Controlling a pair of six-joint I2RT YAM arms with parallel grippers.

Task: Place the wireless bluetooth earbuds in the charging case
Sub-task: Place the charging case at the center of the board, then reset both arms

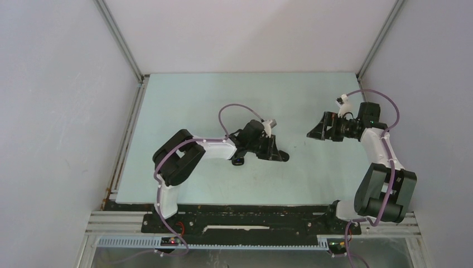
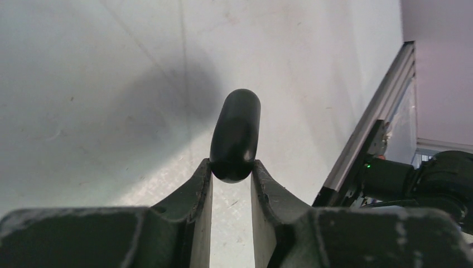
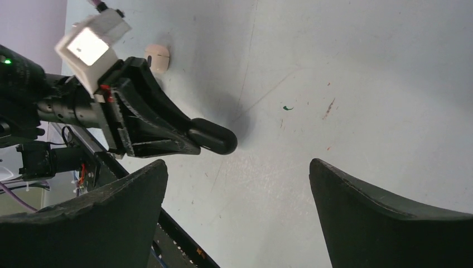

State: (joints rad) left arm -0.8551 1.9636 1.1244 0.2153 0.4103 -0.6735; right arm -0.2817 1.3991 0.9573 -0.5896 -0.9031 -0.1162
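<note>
While my left claw [image 2: 232, 167] pinches the black charging case [image 2: 235, 131] by one end, my right claw [image 3: 237, 163] faces it, fingers spread wide. Black boxy thing lies on table [image 3: 362, 67] behind left claw, apart from case.

Pale green table [image 1: 184, 100]; plain white walls [image 1: 56, 111] enclose it

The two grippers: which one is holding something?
The left gripper: it pinches the black case. The right gripper is wide open with nothing in it.
</note>
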